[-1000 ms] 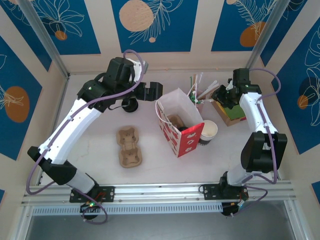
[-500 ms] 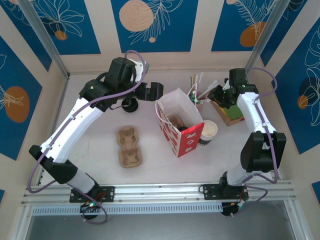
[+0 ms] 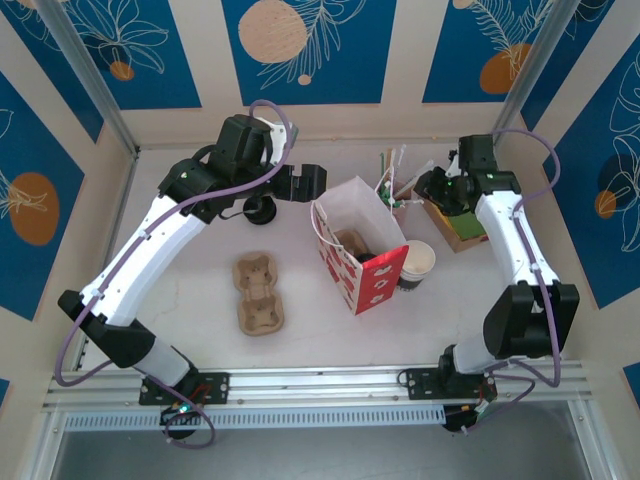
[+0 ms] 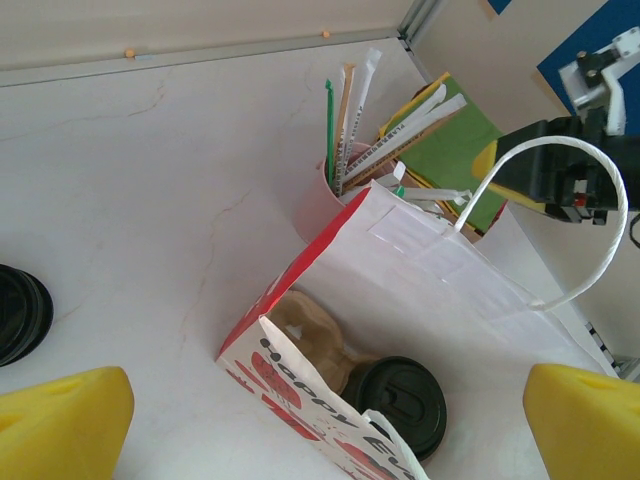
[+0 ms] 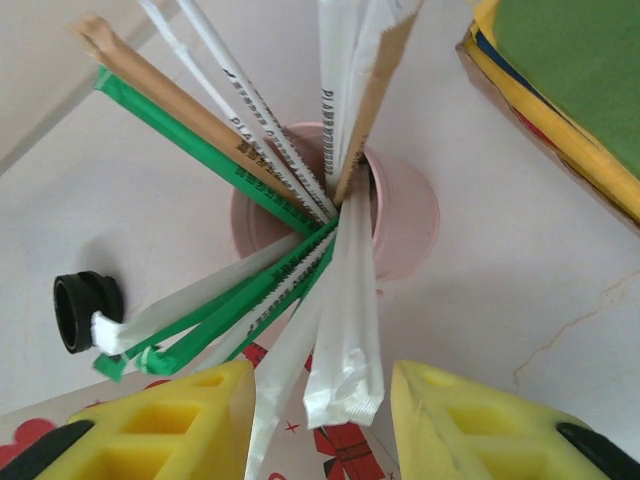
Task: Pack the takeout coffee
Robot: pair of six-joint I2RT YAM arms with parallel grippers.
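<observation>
The takeout coffee [image 4: 398, 400] stands inside the open red-and-white paper bag [image 3: 362, 262], its black lid up, beside a brown cup carrier [image 4: 312, 335]. My left gripper [image 3: 308, 184] hovers left of the bag; in the left wrist view it [image 4: 320, 440] looks down into the bag with its yellow fingers [image 4: 62, 425] far apart, open and empty. My right gripper [image 3: 430, 190] hangs over the pink cup of stirrers [image 5: 335, 205]. Its jaws [image 5: 320, 425] stand apart around the loose ends of two white wrapped stirrers [image 5: 345, 350], touching neither.
A lidless paper cup [image 3: 419, 260] stands right of the bag. A second brown carrier [image 3: 258, 292] lies on the table at left. A stack of black lids [image 3: 262, 210] sits below the left gripper. A box of green and yellow napkins [image 3: 462, 226] is at far right.
The right gripper has risen slightly and its jaws have spread wider. The left arm has barely shifted.
</observation>
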